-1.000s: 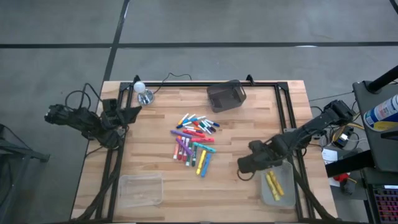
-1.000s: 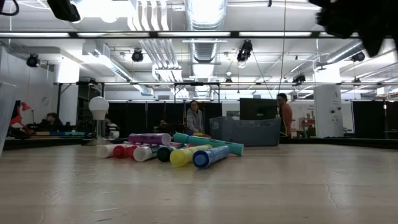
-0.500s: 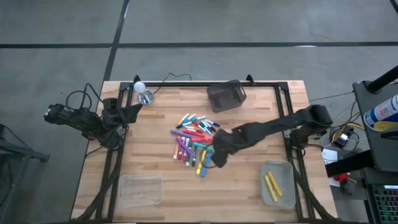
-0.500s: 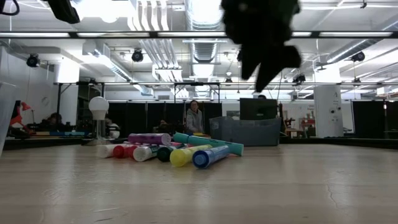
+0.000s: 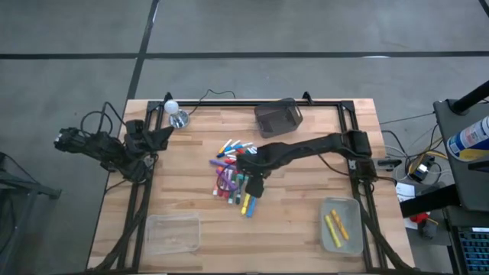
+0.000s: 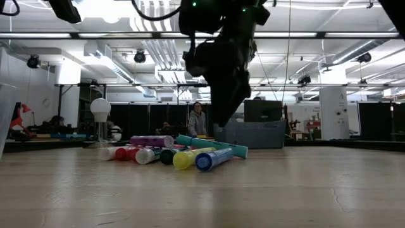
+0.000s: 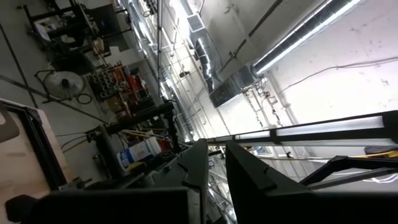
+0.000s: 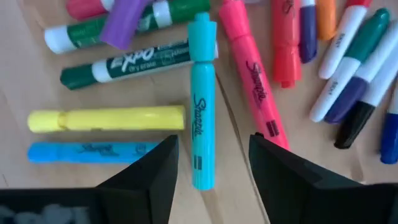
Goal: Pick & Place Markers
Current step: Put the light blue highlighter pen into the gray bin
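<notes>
The markers [image 5: 237, 174] lie in a loose pile on the middle of the wooden table, also seen in the low view as the markers [image 6: 180, 153]. My right gripper [image 5: 254, 186] hangs open just above the pile's near right part, pointing down. In its wrist view, the right gripper [image 8: 211, 180] has its fingers on either side of the teal highlighter [image 8: 203, 106], clear of it. A yellow highlighter [image 8: 106, 118] and a pink one [image 8: 252, 68] lie beside it. Two yellow markers [image 5: 336, 226] rest in the right clear tray. My left gripper [image 7: 215, 168] waits shut at the table's left edge.
A clear tray [image 5: 341, 243] sits at the near right corner and another clear tray [image 5: 173, 233] at the near left. A dark mesh bin [image 5: 278, 118] stands at the far edge, and a white bulb lamp [image 5: 174, 111] at the far left. People stand in the room behind.
My right gripper has swung from beside the right clear tray toward the table's left and slightly far, over the marker pile, and has come down close above it. The markers have stayed where they were.
</notes>
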Controlling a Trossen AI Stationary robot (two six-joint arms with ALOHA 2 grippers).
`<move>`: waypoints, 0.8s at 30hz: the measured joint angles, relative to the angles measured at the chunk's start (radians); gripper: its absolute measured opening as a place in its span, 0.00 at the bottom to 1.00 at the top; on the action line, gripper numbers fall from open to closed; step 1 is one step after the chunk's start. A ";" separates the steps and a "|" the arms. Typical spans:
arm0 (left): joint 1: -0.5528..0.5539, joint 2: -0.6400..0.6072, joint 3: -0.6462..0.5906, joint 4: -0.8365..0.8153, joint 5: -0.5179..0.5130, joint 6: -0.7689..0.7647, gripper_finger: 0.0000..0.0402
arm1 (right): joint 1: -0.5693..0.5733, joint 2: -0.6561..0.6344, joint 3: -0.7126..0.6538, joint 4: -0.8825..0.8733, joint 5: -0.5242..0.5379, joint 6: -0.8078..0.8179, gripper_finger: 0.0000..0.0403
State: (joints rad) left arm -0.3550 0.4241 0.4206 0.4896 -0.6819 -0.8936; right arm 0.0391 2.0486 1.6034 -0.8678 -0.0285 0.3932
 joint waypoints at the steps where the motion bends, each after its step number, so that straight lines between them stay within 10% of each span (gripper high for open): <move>1: 0.000 -0.002 0.000 0.001 0.000 0.000 0.12 | -0.003 0.008 0.006 0.006 -0.014 -0.008 0.45; 24: 0.000 -0.006 0.000 0.012 0.010 0.002 0.12 | -0.009 0.123 0.010 0.012 -0.041 -0.055 0.36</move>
State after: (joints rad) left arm -0.3550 0.4183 0.4206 0.5018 -0.6724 -0.8921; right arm 0.0299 2.1719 1.6138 -0.8563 -0.0695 0.3386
